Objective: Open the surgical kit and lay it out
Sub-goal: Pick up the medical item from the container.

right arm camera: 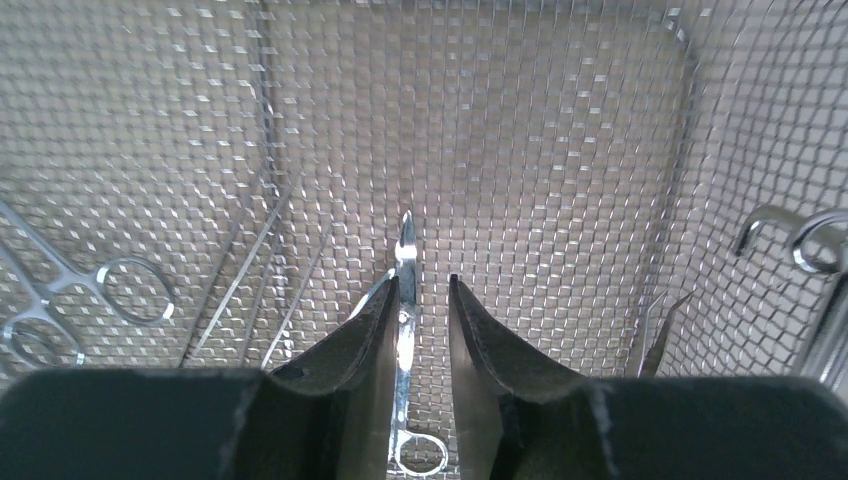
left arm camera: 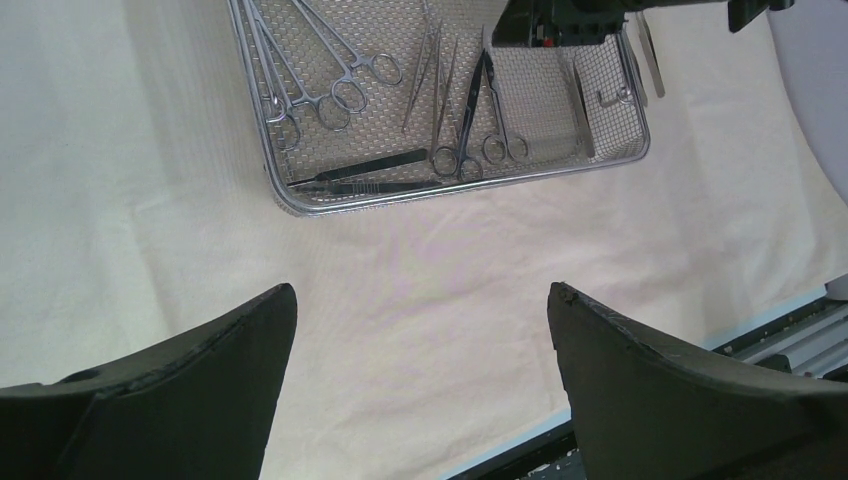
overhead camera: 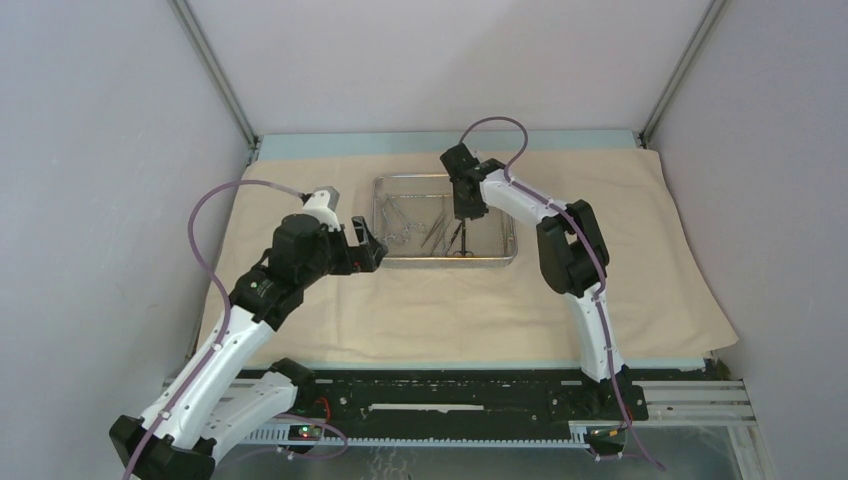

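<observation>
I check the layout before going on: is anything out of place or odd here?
Slim tweezers seem to lie on the cloth just outside the tray's end wall, while the other instruments are inside.

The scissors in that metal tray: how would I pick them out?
Find the steel mesh tray on the beige cloth. The scissors lie toward its right end, beside two slim tweezers. Only they sit between the right gripper's fingers.
</observation>
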